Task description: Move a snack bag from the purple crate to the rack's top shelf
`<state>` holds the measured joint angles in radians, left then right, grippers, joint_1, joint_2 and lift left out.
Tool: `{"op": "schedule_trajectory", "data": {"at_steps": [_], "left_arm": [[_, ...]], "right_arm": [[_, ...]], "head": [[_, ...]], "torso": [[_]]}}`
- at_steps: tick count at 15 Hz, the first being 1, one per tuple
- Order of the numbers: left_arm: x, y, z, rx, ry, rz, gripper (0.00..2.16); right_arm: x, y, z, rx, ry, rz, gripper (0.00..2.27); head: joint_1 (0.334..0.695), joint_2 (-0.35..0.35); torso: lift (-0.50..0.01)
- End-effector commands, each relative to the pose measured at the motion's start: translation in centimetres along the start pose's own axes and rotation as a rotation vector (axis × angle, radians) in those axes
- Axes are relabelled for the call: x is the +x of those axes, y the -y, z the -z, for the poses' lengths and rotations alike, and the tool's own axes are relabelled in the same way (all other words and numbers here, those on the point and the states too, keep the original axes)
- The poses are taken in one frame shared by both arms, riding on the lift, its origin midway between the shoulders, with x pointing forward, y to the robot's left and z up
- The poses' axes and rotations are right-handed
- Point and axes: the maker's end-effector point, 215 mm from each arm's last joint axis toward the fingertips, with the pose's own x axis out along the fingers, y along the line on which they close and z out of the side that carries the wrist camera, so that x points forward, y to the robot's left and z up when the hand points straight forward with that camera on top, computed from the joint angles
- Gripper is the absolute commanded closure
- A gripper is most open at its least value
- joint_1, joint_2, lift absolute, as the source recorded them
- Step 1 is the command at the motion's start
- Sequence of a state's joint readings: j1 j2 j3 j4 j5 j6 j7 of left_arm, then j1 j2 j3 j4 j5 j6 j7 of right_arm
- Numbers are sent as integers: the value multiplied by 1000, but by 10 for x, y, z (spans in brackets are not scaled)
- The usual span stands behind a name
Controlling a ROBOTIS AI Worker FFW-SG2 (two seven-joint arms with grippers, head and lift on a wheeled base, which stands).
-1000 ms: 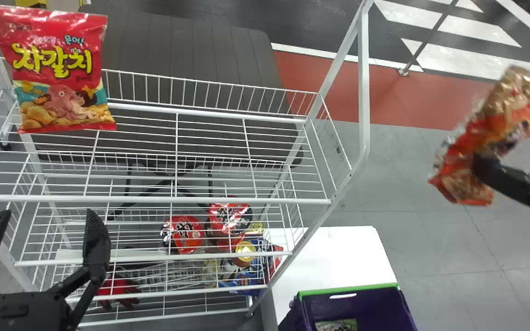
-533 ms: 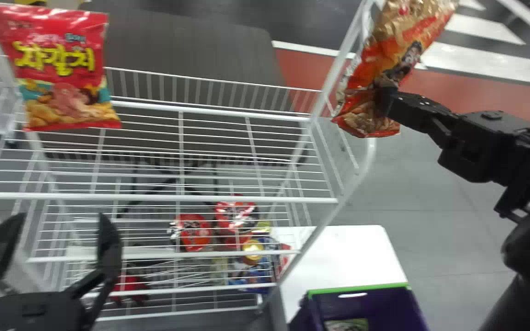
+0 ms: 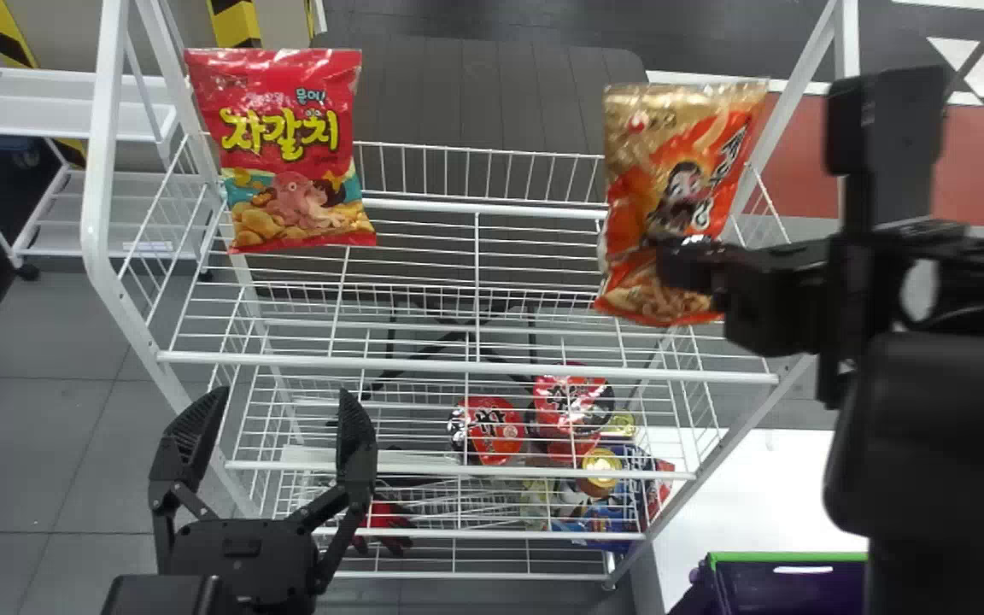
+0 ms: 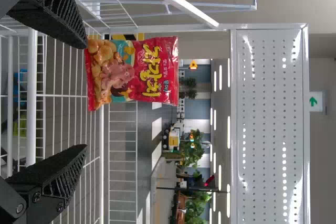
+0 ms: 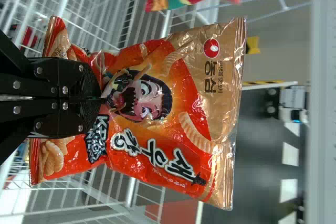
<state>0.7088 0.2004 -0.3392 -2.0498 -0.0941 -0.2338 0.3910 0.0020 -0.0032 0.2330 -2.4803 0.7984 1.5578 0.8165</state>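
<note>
The right end effector is gripping the orange-and-gold snack bag low down, holding it roughly upright at two o'clock in the head view, by the rack's top shelf. A red snack bag is standing at ten o'clock. At eight, the left end effector is holding nothing, its fingers standing wide apart. The purple crate is sitting between four and five.
</note>
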Motion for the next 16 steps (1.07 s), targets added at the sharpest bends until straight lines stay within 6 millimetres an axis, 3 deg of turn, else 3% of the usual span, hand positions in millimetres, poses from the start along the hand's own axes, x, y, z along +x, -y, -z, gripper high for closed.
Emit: {"op": "schedule_trajectory", "data": {"at_steps": [1, 2, 6, 8, 13, 16], "left_arm": [[0, -2, 3, 1, -2, -2, 154], [0, -3, 3, 0, -1, -3, 154], [1, -4, 9, -3, -7, -7, 154], [2, -4, 13, -4, -11, -8, 154], [5, -3, 18, -2, -16, -7, 154], [6, -5, 21, 0, -21, -8, 154]], "right_arm": [[25, -19, 30, 1, -90, -25, 2020], [34, -23, 32, -29, -91, -13, 2020], [63, -39, -14, -182, 90, 34, 2020], [71, -60, -37, -211, 206, 1, 2020], [82, -113, -53, -179, 387, -136, 2020], [89, -134, -58, -157, 497, -187, 2020]], "head": [[695, -68], [695, -60], [695, -26], [695, 1], [695, 83], [695, 125]], "torso": [[0], [0], [0], [0], [0], [0]]}}
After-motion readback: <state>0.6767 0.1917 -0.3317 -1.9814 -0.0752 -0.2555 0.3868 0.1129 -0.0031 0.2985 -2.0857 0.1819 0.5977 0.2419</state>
